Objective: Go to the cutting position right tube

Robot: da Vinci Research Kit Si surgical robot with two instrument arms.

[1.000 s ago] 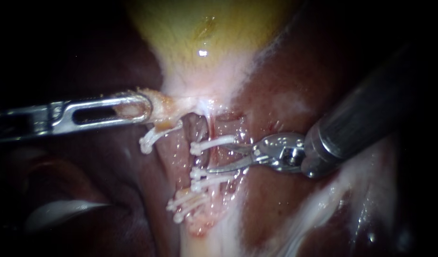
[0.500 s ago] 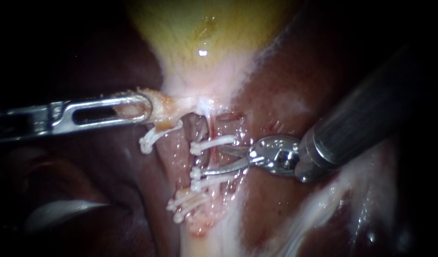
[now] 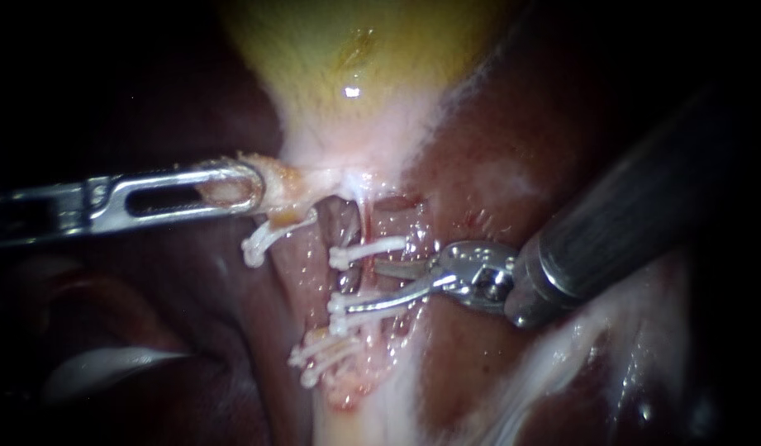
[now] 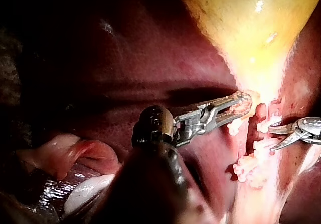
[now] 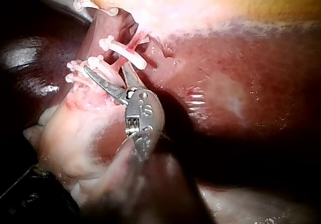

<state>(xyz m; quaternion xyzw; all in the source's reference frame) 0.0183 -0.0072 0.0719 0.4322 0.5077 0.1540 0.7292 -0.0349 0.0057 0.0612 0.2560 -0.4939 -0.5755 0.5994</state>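
left instrument (image 3: 249, 188): we see its silver shaft enter at the left edge, at mid height. Its slotted jaws are clamped on the pale, narrow lower end of the gallbladder (image 3: 355, 74), just left of centre. The left wrist view (image 4: 242, 103) shows the same closed grip.
hanging clip (image 3: 268, 235): a white clip, directly below those jaws.
low clips (image 3: 322, 355): a white pair on pale tissue, lower centre-left.
gallbladder: yellow-green, filling the upper centre and tapering to a pink-white neck at mid frame.
right tube (image 3: 366, 221): a thin pink strand running down from the neck at the centre of the frame. The upper clip (image 3: 370, 248) crosses it, and the lower clips (image 3: 359, 312) cross it further down.
right instrument (image 3: 361, 287): its dark shaft comes in from the upper right. Its two slim curved blades are spread and grip nothing. One lies just below the upper clip, the other along the lower clips, and the right tube crosses the gap between them. We cannot tell whether either blade touches it. The right wrist view (image 5: 105, 67) shows the same V.
liver (image 3: 496, 149): dark red and glistening, right of centre.
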